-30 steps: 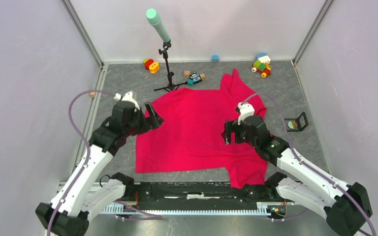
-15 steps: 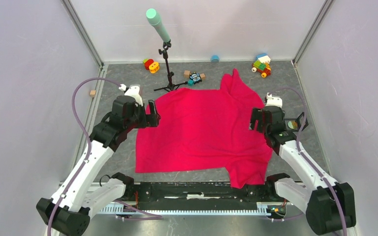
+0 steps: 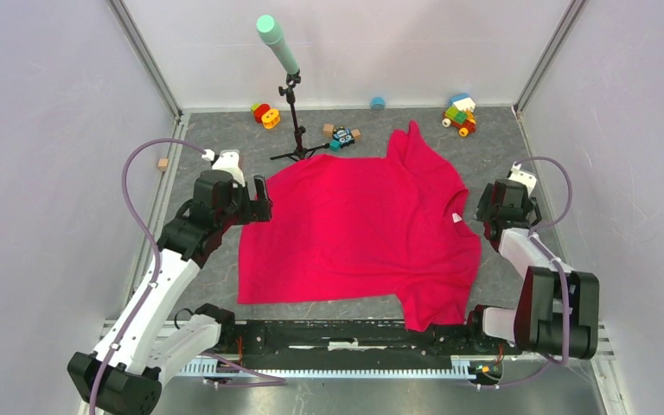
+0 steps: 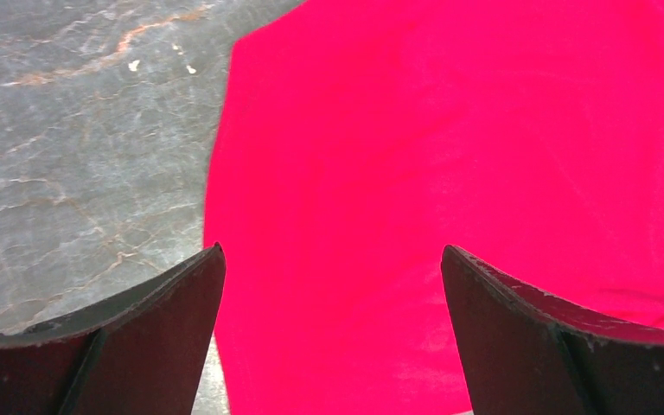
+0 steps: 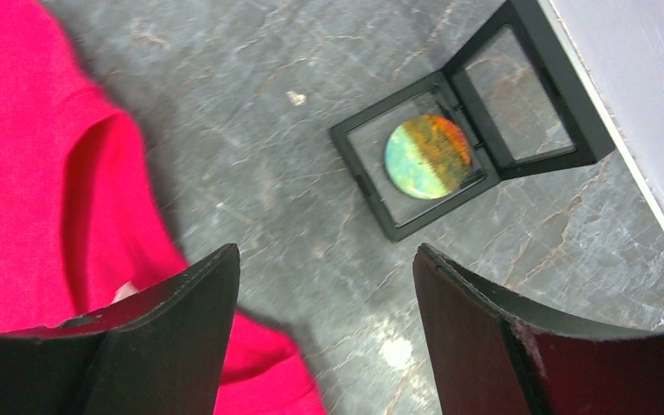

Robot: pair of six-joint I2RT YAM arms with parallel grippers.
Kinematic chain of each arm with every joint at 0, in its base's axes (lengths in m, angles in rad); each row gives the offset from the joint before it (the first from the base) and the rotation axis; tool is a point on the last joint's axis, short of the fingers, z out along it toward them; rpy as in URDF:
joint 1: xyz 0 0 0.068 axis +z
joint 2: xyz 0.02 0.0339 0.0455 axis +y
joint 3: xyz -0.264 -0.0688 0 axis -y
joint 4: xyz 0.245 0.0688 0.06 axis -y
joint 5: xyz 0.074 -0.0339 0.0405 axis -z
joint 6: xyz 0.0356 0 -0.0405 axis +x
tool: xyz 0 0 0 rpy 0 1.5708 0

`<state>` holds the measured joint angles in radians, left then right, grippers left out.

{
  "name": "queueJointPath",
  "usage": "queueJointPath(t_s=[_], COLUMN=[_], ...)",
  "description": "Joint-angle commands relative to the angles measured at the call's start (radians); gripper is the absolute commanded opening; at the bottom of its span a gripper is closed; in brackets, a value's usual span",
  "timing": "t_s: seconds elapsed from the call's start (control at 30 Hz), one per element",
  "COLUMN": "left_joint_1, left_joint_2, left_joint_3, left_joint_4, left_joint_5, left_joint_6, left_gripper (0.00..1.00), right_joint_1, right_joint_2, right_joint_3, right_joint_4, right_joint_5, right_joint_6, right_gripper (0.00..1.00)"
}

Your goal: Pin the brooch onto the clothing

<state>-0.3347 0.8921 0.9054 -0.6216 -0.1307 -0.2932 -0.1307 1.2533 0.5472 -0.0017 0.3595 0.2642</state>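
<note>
The clothing, a bright red-pink T-shirt (image 3: pixel 354 225), lies spread flat mid-table, with its white collar label (image 3: pixel 456 218) at the right. It also shows in the left wrist view (image 4: pixel 484 173) and the right wrist view (image 5: pixel 35 173). The brooch (image 5: pixel 428 157), a round green-and-orange disc, rests in an open black case (image 5: pixel 372 203) on the grey floor, right of the shirt. In the top view my right arm hides it. My right gripper (image 3: pixel 501 210) (image 5: pixel 327 251) is open and empty, above the floor just short of the case. My left gripper (image 3: pixel 259 199) (image 4: pixel 333 251) is open and empty over the shirt's left edge.
A tripod stand with a green-tipped pole (image 3: pixel 292 112) stands at the back. Toys lie along the back wall: red-yellow rings (image 3: pixel 265 114), blocks (image 3: pixel 341 135), a brick car (image 3: pixel 460 114), a blue cap (image 3: pixel 378 103). A small wooden cube (image 3: pixel 163 163) lies far left. Walls enclose the table.
My right arm has swung right, off the shirt, to the case by the right wall, uncovering the collar. My left gripper has drawn back slightly to the shirt's left edge.
</note>
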Motion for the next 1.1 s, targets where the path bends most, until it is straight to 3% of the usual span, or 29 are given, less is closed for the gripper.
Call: queueJointPath(t_s=[0.0, 0.37, 1.07], left_joint_1=[0.015, 0.051, 0.060], left_joint_2=[0.011, 0.069, 0.082], left_joint_3=[0.007, 0.004, -0.002], left_joint_4=[0.016, 0.025, 0.027], left_joint_5=[-0.086, -0.040, -0.018], left_joint_6=[0.054, 0.052, 0.049], left_gripper=[1.00, 1.00, 1.00], right_joint_1=[-0.056, -0.166, -0.245], right_joint_2=[0.067, 0.182, 0.322], right_joint_3=[0.048, 0.134, 0.184], right_joint_4=[0.117, 0.124, 0.088], right_joint_5=[0.010, -0.075, -0.170], right_joint_6=[-0.017, -0.016, 0.038], right_gripper=[0.75, 0.73, 0.73])
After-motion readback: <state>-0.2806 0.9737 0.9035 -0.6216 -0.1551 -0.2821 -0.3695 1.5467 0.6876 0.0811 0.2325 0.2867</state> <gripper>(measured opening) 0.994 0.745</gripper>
